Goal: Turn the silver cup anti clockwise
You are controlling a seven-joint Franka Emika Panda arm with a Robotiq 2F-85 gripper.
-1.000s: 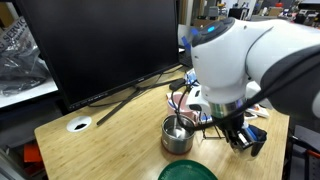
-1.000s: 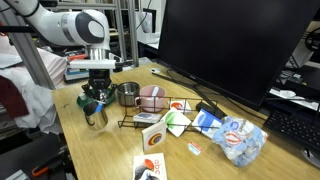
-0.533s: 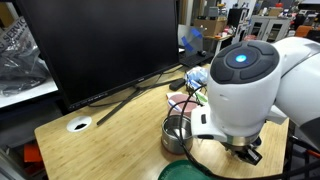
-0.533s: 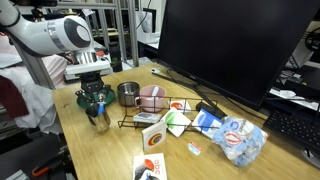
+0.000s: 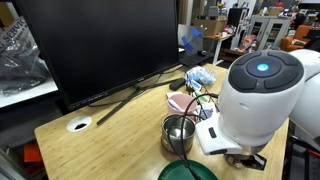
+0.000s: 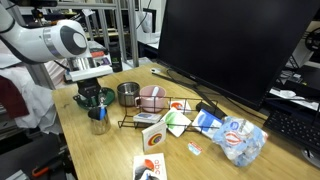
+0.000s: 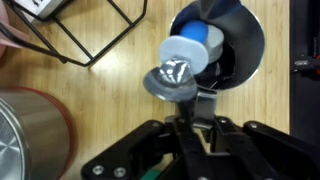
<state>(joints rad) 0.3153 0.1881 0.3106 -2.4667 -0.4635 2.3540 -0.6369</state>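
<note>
Gripper (image 6: 98, 105) of mine hangs right over the silver cup (image 6: 99, 123). In the wrist view my fingers (image 7: 204, 101) look drawn close together at the cup's (image 7: 240, 45) rim, but I cannot tell whether they pinch it. The cup stands upright on the wooden table (image 6: 110, 152), near the steel pot (image 6: 128, 94) but apart from it. The wire rack (image 6: 160, 108) lies beyond the pot.

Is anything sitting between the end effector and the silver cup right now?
Something visible does. In the wrist view the end effector is right beside the silver cup, with a grey object between them. The steel pot lies off to one side.
</note>
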